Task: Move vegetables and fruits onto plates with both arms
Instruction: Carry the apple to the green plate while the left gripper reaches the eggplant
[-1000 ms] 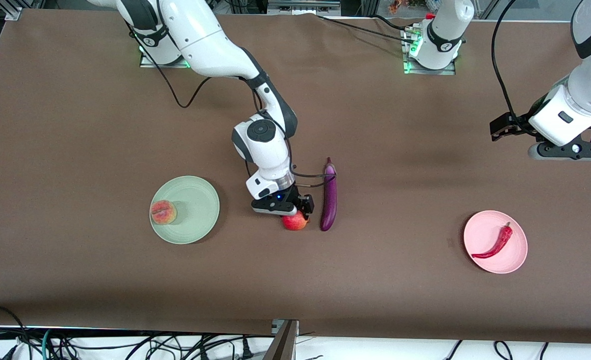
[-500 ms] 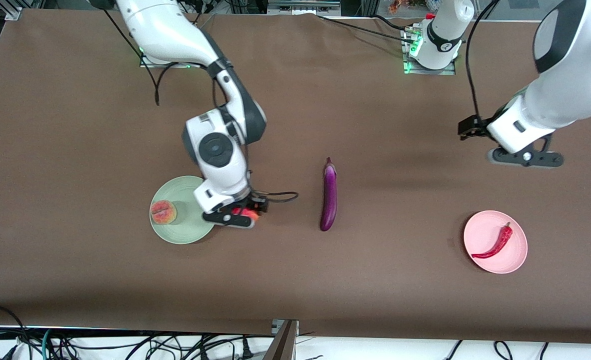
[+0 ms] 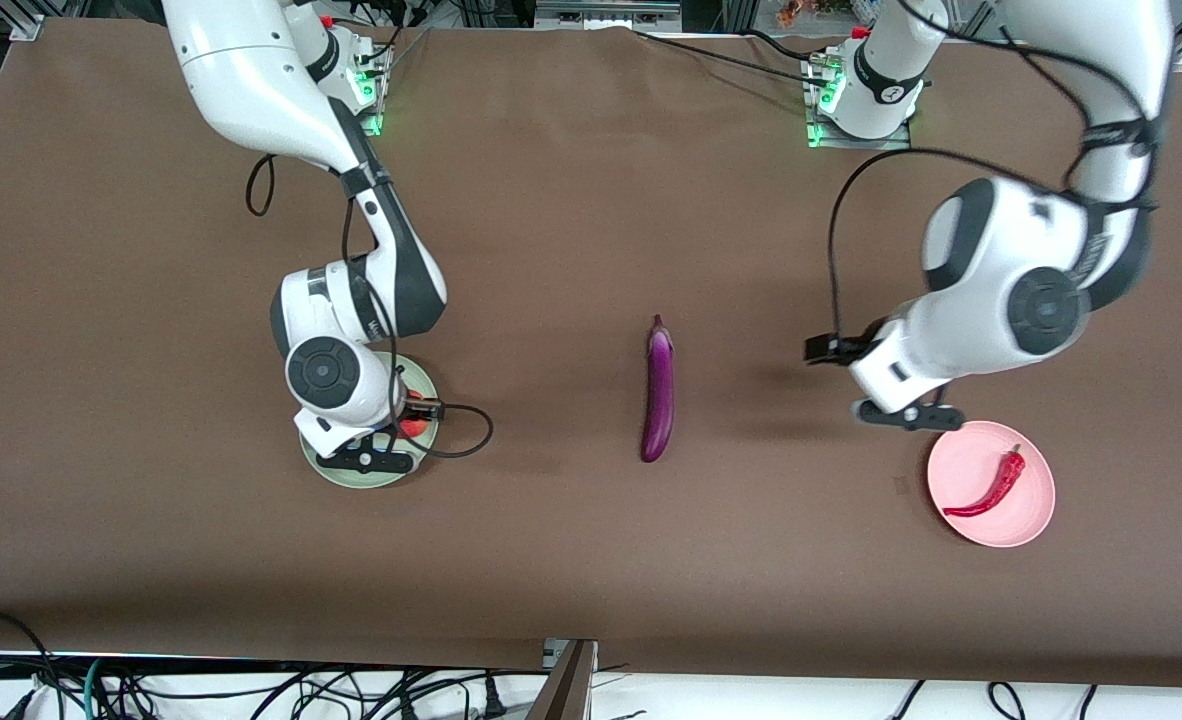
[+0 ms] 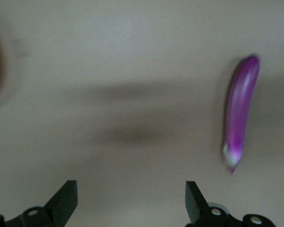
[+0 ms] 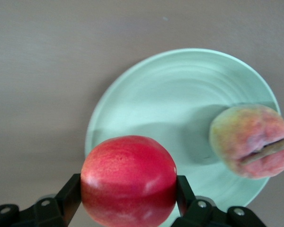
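My right gripper (image 3: 396, 440) is shut on the red pomegranate (image 3: 412, 424) and holds it over the pale green plate (image 3: 352, 478). In the right wrist view the pomegranate (image 5: 128, 175) sits between the fingers (image 5: 72, 191) above the plate's rim (image 5: 170, 94). The peach (image 5: 250, 139) lies on that plate and is hidden under the arm in the front view. My left gripper (image 3: 904, 414) is open and empty (image 4: 130, 198) over bare table beside the pink plate (image 3: 1023, 512), which holds the red chili (image 3: 994, 482). The purple eggplant (image 3: 659, 395) lies mid-table and also shows in the left wrist view (image 4: 239, 113).
The brown table cloth (image 3: 591, 560) runs wide on all sides. A black cable (image 3: 461, 440) loops from my right wrist beside the green plate. The arm bases (image 3: 861, 100) stand along the table's top edge. Cables hang below the front edge.
My right gripper lifted the pomegranate from beside the eggplant and carried it over the green plate. My left arm swung down and inward to beside the pink plate.
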`<act>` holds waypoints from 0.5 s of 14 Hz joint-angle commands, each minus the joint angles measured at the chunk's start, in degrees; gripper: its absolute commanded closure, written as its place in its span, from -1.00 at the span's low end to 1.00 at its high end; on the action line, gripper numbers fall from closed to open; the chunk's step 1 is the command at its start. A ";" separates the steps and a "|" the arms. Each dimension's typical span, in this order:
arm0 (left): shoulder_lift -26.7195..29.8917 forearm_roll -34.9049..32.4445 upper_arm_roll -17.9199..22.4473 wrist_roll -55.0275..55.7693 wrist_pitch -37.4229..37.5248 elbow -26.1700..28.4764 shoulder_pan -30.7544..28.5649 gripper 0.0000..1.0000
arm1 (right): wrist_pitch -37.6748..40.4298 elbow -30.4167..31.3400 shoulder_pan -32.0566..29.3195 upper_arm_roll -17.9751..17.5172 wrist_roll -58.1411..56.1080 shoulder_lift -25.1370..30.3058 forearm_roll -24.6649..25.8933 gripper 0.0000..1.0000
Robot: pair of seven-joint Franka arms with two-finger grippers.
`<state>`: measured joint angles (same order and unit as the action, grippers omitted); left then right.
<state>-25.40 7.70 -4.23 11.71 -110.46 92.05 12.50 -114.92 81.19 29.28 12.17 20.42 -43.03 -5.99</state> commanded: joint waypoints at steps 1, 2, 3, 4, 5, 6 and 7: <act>-6.39 0.92 0.63 5.68 -11.56 -1.26 5.77 -1.00 | 0.49 1.07 -1.41 -0.57 -1.44 0.58 -0.51 0.42; -8.59 1.00 0.63 6.04 -16.40 -1.26 7.17 -1.00 | 0.49 1.25 -1.94 -0.57 -1.53 0.31 -0.51 0.42; -10.53 1.01 0.63 6.65 -19.93 -1.26 9.19 -1.00 | 0.23 1.42 -2.20 -0.57 -2.14 0.14 -0.51 0.42; -12.29 1.01 0.71 7.53 -23.36 -1.17 10.25 -1.00 | 0.23 1.51 -2.47 -0.57 -2.58 -0.04 -0.60 0.42; -13.87 0.92 0.72 8.32 -26.44 -0.91 11.31 -1.00 | 0.05 1.68 -2.64 -0.57 -2.58 -0.30 -0.60 0.41; -14.93 1.00 0.72 8.50 -28.47 -0.82 12.71 -1.00 | -0.04 1.77 -2.65 -0.57 -2.58 -0.56 -0.68 0.37; -16.42 1.01 0.72 8.50 -30.32 -0.91 13.86 -1.00 | -0.12 1.77 -2.73 -0.57 -2.58 -1.09 -0.68 0.23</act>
<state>-39.84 7.70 -4.46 19.87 -138.15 92.13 24.03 -114.93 82.34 27.17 12.14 19.11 -44.06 -5.99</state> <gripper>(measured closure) 0.000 0.159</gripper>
